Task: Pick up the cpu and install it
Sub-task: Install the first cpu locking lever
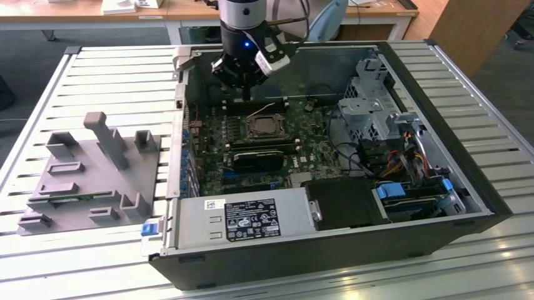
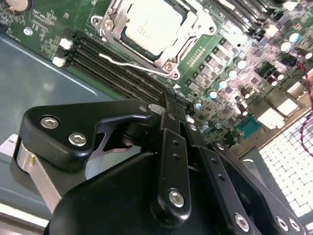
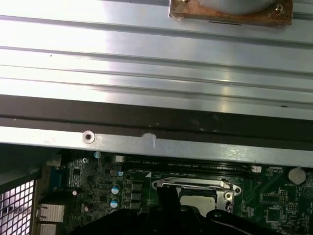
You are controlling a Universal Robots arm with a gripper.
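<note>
A big black computer case (image 1: 334,250) lies open on its side on a silver slatted metal tabletop (image 1: 100,75). Inside it sits a green circuit board (image 1: 288,134) with many small parts.

The cpu, a small flat square chip with a shiny silver-grey top (image 1: 262,127), already sits in its metal socket frame (image 2: 161,46) in the middle of the board. In the second wrist view the chip (image 2: 152,23) looks pale and bright, with a thin wire lever (image 2: 129,62) lying just beside the frame. Long black slots (image 2: 117,68) run next to the frame.

The black pincer (image 1: 247,95) hangs over the far part of the board, near the chip but not touching it. Its fingers (image 2: 172,147) are pressed close together, and nothing is between them.

On the exterior view's left, a grey plastic holder tray with tall blocks (image 1: 92,172) rests on the tabletop, right beside the case. Near the front of the case is a silver metal box with labels (image 1: 237,222).
</note>
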